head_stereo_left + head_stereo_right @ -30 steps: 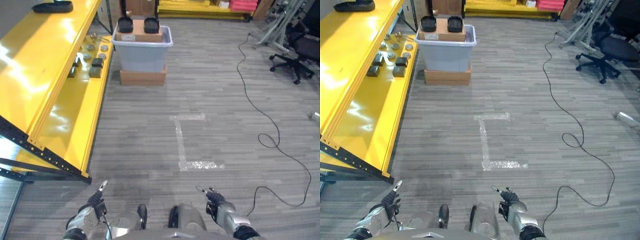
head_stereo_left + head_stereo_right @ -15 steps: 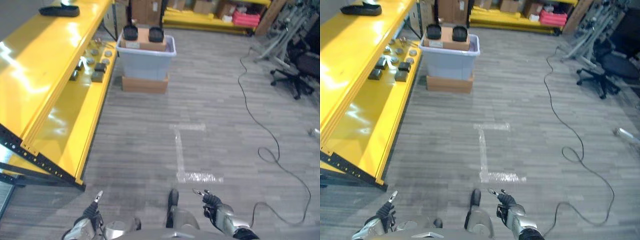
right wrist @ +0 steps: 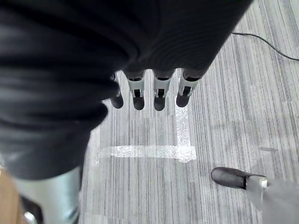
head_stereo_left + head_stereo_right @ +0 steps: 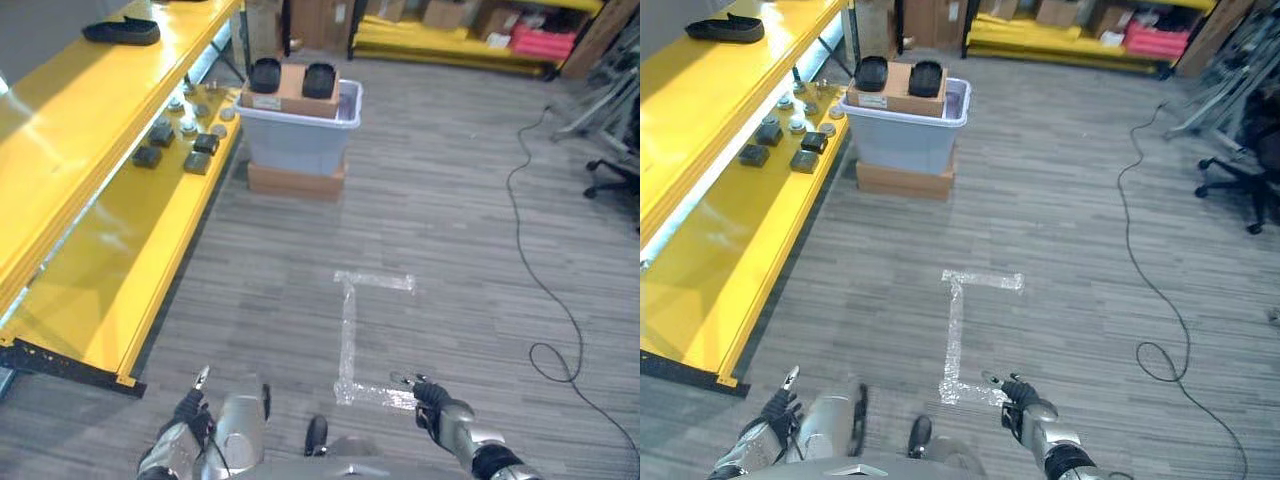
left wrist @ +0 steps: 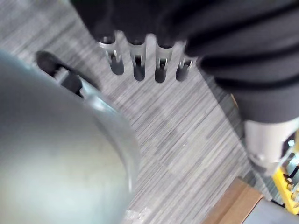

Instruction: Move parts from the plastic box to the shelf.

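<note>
Grey plank floor (image 4: 450, 250); plastic box (image 4: 298, 130) far ahead by shelf (image 4: 110, 230). Left hand (image 4: 188, 412), right hand (image 4: 432, 400) low, fingers straight, empty.

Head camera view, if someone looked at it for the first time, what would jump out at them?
The long yellow shelf on the robot's left, with small dark and round parts on its lower level. Beyond it, the grey plastic box sits on a cardboard box, with two black parts on top. White tape marks the floor in front.
</note>
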`<state>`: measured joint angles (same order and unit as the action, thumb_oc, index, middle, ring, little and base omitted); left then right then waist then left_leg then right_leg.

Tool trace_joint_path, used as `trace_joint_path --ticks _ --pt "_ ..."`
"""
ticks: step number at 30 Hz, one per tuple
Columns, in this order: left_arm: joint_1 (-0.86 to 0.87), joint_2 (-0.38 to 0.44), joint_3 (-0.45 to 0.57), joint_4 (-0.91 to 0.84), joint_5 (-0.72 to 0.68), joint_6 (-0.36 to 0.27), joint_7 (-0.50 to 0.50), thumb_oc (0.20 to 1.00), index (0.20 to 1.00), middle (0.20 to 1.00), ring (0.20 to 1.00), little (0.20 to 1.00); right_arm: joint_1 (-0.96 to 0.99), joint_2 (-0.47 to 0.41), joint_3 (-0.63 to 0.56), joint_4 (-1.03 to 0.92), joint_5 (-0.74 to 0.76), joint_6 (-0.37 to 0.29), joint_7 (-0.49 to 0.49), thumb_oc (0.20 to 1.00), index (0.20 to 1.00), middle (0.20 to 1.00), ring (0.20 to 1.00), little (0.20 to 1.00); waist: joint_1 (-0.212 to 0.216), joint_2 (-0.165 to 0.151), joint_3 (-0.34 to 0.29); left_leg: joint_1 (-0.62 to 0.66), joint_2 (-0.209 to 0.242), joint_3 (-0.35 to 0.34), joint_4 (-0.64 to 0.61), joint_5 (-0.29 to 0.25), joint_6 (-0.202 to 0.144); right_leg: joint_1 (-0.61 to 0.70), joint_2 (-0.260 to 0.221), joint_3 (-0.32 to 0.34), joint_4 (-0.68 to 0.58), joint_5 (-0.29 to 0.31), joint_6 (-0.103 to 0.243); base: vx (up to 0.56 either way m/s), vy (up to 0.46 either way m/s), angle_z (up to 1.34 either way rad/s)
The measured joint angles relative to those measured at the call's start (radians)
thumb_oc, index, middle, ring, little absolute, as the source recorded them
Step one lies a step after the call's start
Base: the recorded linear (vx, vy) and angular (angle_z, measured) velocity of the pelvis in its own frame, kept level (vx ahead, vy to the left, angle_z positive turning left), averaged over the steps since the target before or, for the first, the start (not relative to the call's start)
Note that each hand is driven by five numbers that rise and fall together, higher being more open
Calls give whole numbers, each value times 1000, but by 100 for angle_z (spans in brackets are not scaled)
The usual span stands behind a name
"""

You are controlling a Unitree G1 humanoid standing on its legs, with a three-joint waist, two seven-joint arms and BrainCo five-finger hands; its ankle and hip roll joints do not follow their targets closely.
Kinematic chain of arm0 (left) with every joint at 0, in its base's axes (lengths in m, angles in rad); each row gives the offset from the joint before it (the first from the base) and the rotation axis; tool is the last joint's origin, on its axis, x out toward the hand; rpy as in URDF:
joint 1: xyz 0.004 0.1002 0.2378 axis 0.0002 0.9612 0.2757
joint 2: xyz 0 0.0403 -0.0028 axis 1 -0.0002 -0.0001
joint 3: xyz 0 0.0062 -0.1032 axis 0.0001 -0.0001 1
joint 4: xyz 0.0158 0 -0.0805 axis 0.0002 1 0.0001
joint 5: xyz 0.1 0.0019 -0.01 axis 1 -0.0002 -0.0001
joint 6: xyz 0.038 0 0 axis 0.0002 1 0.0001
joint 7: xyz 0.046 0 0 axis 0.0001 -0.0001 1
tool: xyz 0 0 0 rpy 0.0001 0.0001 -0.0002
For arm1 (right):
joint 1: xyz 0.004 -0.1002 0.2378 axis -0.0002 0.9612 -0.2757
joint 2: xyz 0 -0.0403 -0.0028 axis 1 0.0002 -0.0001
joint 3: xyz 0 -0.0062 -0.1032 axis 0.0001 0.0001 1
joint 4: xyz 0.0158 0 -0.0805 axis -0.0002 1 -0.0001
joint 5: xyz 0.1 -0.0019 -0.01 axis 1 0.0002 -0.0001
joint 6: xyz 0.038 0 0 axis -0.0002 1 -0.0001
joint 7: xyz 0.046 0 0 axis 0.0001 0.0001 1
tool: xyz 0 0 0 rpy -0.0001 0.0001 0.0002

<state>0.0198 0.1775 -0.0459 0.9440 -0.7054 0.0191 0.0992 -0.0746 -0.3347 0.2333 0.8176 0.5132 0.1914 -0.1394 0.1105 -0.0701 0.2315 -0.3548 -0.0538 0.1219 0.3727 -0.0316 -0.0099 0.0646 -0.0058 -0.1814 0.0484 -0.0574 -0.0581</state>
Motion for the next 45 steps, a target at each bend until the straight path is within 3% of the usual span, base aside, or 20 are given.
trace_joint_path --ticks 3,5,10,11,14,17,19,22,23,24,25,27,30,32,33,36,38,40,43,45 --pt "23 -5 0 -2 1 4 1 1000 1000 1000 1000 1000 -21 -11 34 -5 0 1 -17 1000 1000 1000 1000 1000 8 91 -8 28 -25 -3 -393 53 -53 81 86 18 -55 -21 1 543 121 -34" --pt "30 0 4 -27 1 4 1 1000 1000 1000 1000 1000 -18 -14 36 -15 0 2 -17 1000 1000 1000 1000 1000 41 119 3 8 -28 -11 -410 60 -50 133 120 44 -42 -55 -13 509 142 -49" --pt "72 9 9 -73 0 1 3 1000 1000 1000 1000 1000 -13 -36 56 -26 3 -1 -12 1000 1000 1000 1000 1000 90 60 -21 70 -27 -37 -239 41 36 240 104 146 46 -216 6 431 165 -68" --pt "65 15 9 -69 0 2 3 1000 1000 1000 1000 1000 -9 -28 57 -25 9 -9 -12 1000 1000 1000 1000 1000 72 43 -17 97 -26 -21 -238 138 102 254 96 116 92 -247 38 622 303 -32" --pt "24 27 51 -26 1 2 3 1000 1000 1000 1000 1000 20 33 59 -66 50 -13 -13 1000 1000 1000 1000 1000 91 -41 -24 183 -60 42 -183 73 159 197 4 20 420 -240 99 431 297 -40" --pt "9 31 39 -35 6 -4 -5 1000 1000 1000 1000 1000 34 75 59 -99 51 -21 -16 1000 1000 1000 1000 1000 90 -41 -41 264 -116 40 -170 -17 203 34 -122 -16 831 -149 204 333 234 -2" --pt "9 46 0 -43 6 -7 -3 1000 1000 1000 1000 1000 22 90 60 -131 51 -20 -19 1000 1000 1000 1000 1000 88 -6 -63 282 -123 32 -178 -36 200 -133 -169 -44 959 -160 176 219 67 13" --pt "-5 42 -6 -64 2 -6 -2 1000 1000 1000 1000 1000 -10 56 61 -141 51 -22 -22 1000 1000 1000 1000 1000 77 122 -41 334 -95 -22 -234 -51 156 -311 -124 -115 718 -193 146 358 -9 28" --pt "-5 41 -4 -56 2 -5 -1 1000 1000 1000 1000 1000 -25 40 62 -134 51 -26 -21 1000 1000 1000 1000 1000 81 129 -18 334 -89 -49 -195 -85 -1 -359 -91 -95 570 -168 113 649 -65 119" --pt "-43 111 1 -65 2 -5 -8 1000 1000 1000 1000 1000 -31 54 47 -104 52 -36 -13 1000 1000 1000 1000 1000 37 55 4 244 -71 -202 8 -180 140 -460 -166 -20 335 -64 256 980 -159 80" --pt "-20 121 16 -19 2 -5 -1 1000 1000 1000 1000 1000 -29 58 45 -100 51 -34 -13 1000 1000 1000 1000 1000 53 -11 21 347 -115 -175 -55 -201 110 -511 -184 17 185 -7 228 1068 -189 87" --pt "23 95 32 -16 8 -5 -19 1000 1000 1000 1000 1000 7 49 -11 -111 50 -40 6 1000 1000 1000 1000 1000 1 -7 21 416 -131 -216 -63 -271 101 -485 -150 38 -29 16 226 786 -163 45" --pt "73 56 22 -31 43 -11 -48 1000 1000 1000 1000 1000 59 49 -51 -92 47 -33 29 1000 1000 1000 1000 1000 -16 3 16 554 -106 -258 -111 -308 86 -481 -118 4 -9 70 143 663 -161 66" --pt "89 11 23 -23 54 -12 -65 1000 1000 1000 1000 1000 50 32 -53 -79 46 -37 42 1000 1000 1000 1000 1000 -18 35 8 622 -66 -230 -29 -330 8 -366 -59 22 12 156 6 909 -219 80" --pt "53 -18 19 6 62 -23 -80 1000 1000 1000 1000 1000 21 22 -51 -29 47 -40 43 1000 1000 1000 1000 1000 -28 39 10 611 -66 -265 83 -271 -98 -310 -64 92 45 192 -23 947 -279 129" --pt "17 -33 -62 5 61 -32 -86 1000 1000 1000 1000 1000 21 -6 -39 -8 47 -44 43 1000 1000 1000 1000 1000 -48 49 -44 618 29 -253 -43 -230 -68 -245 -53 69 155 145 40 534 -243 125" --pt "21 -33 -69 -21 55 -38 -79 1000 1000 1000 1000 1000 -18 -22 -41 -42 48 -52 43 1000 1000 1000 1000 1000 -26 56 -84 564 62 -171 88 -198 -91 -267 -42 8 264 72 10 374 -338 11" --pt "34 -28 -31 -32 43 -35 -75 1000 1000 1000 1000 1000 -53 -24 -42 -94 51 -77 43 1000 1000 1000 1000 1000 9 17 -83 363 68 -137 437 55 -32 -232 -35 17 221 60 -28 278 -271 -41" --pt "44 -8 -29 -77 41 -26 -57 1000 1000 1000 1000 1000 -45 -25 -45 -96 51 -75 34 1000 1000 1000 1000 1000 35 -26 -50 168 59 -137 556 -45 7 -102 -26 32 95 52 -32 196 -36 -14" --pt "56 14 -27 -90 39 -24 -36 1000 1000 1000 1000 1000 -17 -30 -50 -96 51 -73 21 1000 1000 1000 1000 1000 35 -39 -31 95 71 -91 289 -63 6 0 -25 22 -3 58 -21 141 100 -13"
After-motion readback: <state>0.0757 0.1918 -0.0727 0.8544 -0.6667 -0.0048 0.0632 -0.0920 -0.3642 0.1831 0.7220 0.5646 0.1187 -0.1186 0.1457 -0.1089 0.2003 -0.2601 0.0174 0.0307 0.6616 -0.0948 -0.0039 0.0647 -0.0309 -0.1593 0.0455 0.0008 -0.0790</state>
